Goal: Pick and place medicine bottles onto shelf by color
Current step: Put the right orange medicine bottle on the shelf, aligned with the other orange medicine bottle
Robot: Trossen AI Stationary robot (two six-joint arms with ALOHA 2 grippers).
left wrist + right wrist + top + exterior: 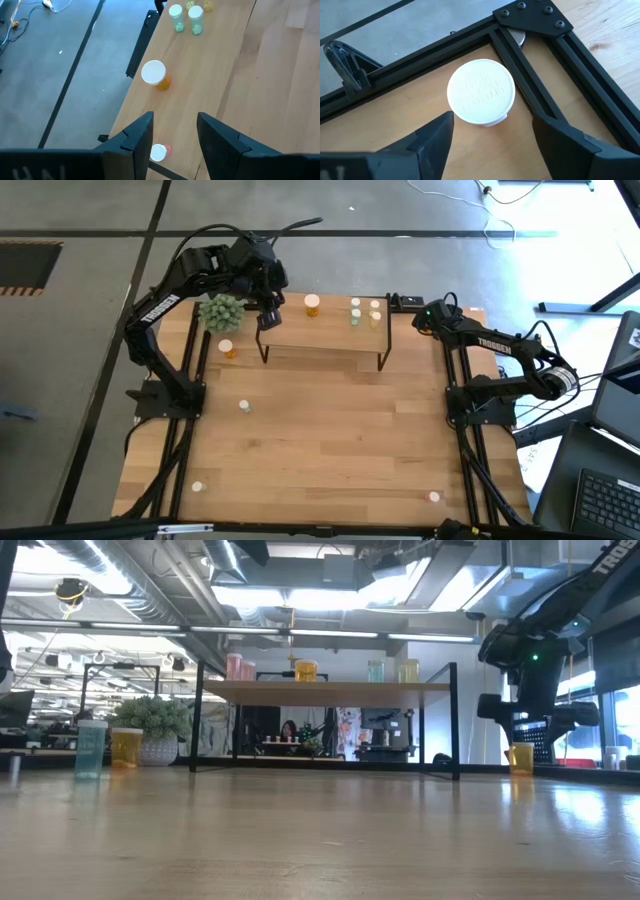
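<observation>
The shelf (322, 340) stands at the table's far middle. On it are an orange medicine bottle (313, 304), several pale green ones (195, 19) and pink ones (238, 666) at its left end. My left gripper (175, 120) hangs open above that left end, over a pink bottle (159, 152). My right gripper (492, 122) is open at the table's far right corner. Its fingers stand on either side of a white-capped bottle (481, 91) without touching it. The low view shows this bottle (521, 757) as orange and upright on the table.
A spiky green plant (220, 311) stands left of the shelf, with an orange bottle (229, 348) beside it. Loose bottles stand mid-left (244, 406), near left (198, 486) and near right (433, 497). The black corner frame (530, 20) runs close by the right gripper.
</observation>
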